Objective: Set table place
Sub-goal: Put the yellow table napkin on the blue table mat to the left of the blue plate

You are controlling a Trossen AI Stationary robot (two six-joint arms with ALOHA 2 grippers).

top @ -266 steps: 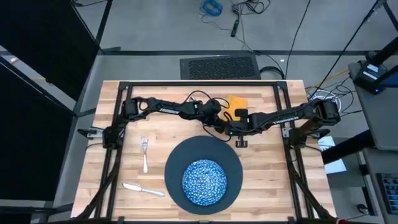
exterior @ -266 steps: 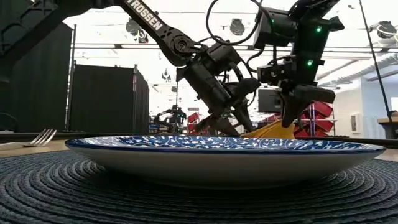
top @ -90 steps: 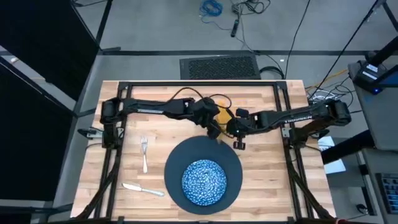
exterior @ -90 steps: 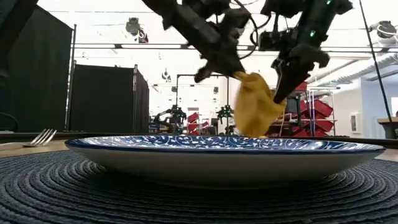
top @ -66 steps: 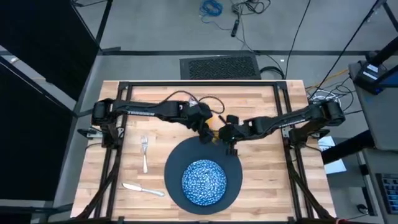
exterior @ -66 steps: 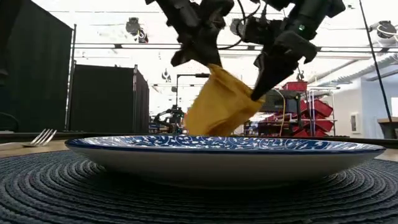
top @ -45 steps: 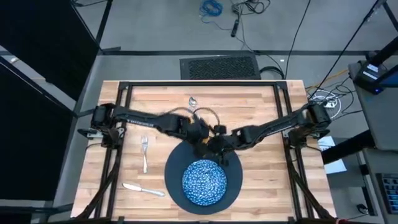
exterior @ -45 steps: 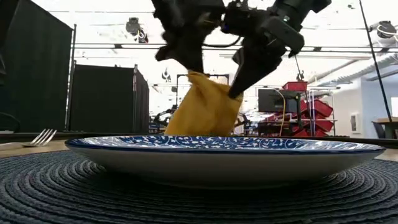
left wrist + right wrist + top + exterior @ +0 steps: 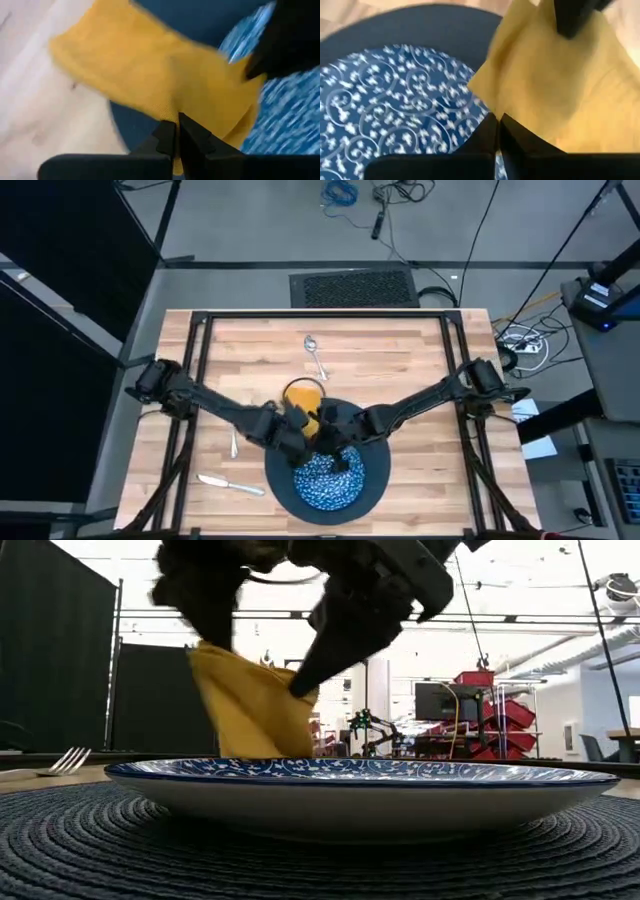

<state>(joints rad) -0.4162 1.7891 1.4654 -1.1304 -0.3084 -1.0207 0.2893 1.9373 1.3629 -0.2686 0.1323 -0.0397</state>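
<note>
Over at nine o'clock on the tabletop (image 9: 400, 360), the fork (image 9: 232, 442) lies on the wood just beside the left arm, and the knife (image 9: 230, 484) rests nearer the front edge at about eight o'clock. Moving in, the left claw (image 9: 291, 432) reaches over the plate's (image 9: 376, 472) ten o'clock rim, its fingers pressed together on one edge of the yellow napkin (image 9: 302, 405); the left wrist view shows the cloth (image 9: 150, 85) pinched right between the two tips (image 9: 172, 131). The napkin hangs in the air between both arms, draped above the plate's far rim at roughly eleven o'clock, and from table height it (image 9: 250, 705) sags down behind the near rim of the plate (image 9: 360, 790). That plate (image 9: 325, 473), blue with white swirls, sits centred on the dark placemat. At twelve o'clock, well behind the plate, the spoon (image 9: 315, 354) lies alone on the planks. Then the right claw (image 9: 335, 442), coming in from three o'clock over the plate, is likewise clamped on the napkin's other edge; its wrist view has the cloth (image 9: 560, 95) gripped at the tips (image 9: 498, 127) with the patterned plate (image 9: 405, 105) just beside.
</note>
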